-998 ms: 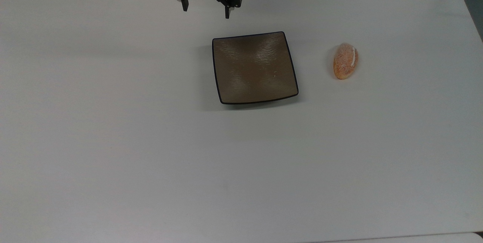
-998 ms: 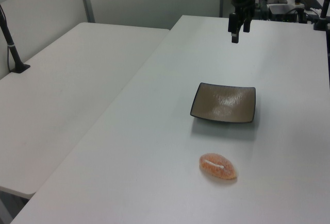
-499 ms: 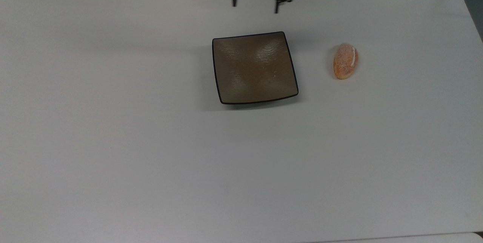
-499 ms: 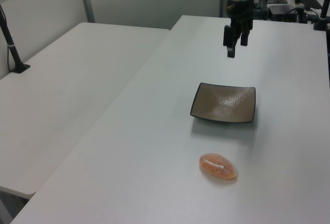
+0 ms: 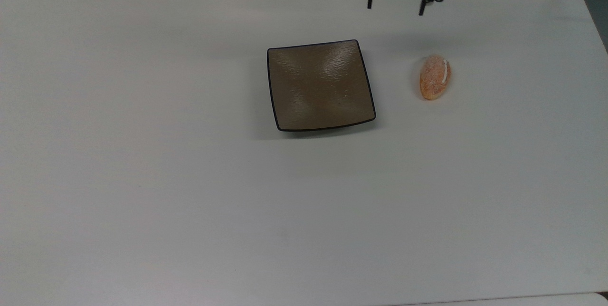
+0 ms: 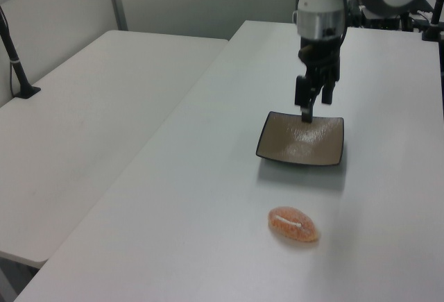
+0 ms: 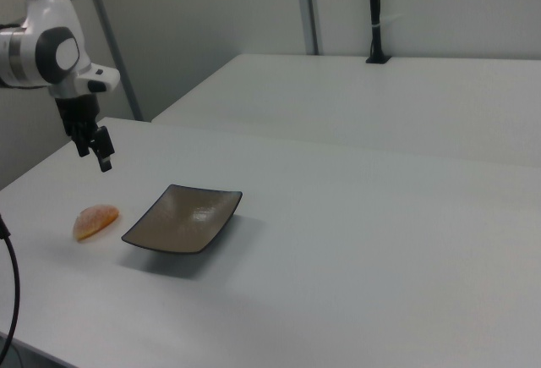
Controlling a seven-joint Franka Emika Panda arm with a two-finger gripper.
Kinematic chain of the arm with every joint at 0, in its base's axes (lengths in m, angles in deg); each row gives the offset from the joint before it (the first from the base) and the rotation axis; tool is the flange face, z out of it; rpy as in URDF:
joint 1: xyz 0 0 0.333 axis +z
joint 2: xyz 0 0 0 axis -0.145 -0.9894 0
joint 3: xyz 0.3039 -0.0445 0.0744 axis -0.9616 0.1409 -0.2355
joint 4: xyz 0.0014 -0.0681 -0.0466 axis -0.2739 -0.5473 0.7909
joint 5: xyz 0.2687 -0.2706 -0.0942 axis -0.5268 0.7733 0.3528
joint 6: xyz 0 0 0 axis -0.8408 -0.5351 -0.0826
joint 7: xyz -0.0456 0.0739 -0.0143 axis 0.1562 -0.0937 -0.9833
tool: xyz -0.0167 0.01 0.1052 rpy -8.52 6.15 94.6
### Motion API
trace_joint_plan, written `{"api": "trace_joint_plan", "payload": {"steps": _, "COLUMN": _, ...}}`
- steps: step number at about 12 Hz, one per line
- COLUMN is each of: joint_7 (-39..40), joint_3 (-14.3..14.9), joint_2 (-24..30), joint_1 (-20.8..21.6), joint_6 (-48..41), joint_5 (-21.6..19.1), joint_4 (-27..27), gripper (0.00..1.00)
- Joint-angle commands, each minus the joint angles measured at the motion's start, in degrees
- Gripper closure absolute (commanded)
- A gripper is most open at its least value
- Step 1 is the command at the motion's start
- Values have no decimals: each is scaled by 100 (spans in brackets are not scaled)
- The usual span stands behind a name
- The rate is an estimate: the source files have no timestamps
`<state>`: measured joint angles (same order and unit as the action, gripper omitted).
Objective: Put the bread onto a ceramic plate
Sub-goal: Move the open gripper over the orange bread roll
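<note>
Bread (image 5: 434, 77) looks light, probably soft; pinch gently across its narrow middle. Gripper (image 5: 395, 7), fingers spread and empty, hovers beyond it, plate (image 5: 319, 85) alongside.

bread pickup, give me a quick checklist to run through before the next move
1. Tool open and empty: ok, the fingers stand apart with nothing between them.
2. Bread free to grasp: ok, it lies alone on the white table, apart from the plate.
3. Ceramic plate ready to receive: ok, its surface is bare.
4. Tool lined up over the bread: not ok, in the top view it hangs above and a little to the left of the bread.
5. Tool down at grasp height: not ok, in the right view it hangs well above the table.
6. Fingers set across the bread's narrow width: cannot tell.
</note>
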<state>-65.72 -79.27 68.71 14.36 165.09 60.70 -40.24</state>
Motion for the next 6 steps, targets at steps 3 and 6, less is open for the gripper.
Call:
{"api": "trace_joint_plan", "payload": {"steps": 3, "joint_7": -429, "joint_3": -182, "joint_2": -830, "joint_1": 521, "joint_6": 992, "joint_5": 64, "joint_4": -28, "gripper": 0}}
{"api": "trace_joint_plan", "payload": {"steps": 6, "joint_7": -989, "joint_3": -182, "joint_2": -1472, "joint_1": 900, "joint_6": 1423, "joint_5": 792, "joint_4": 7, "gripper": 0}}
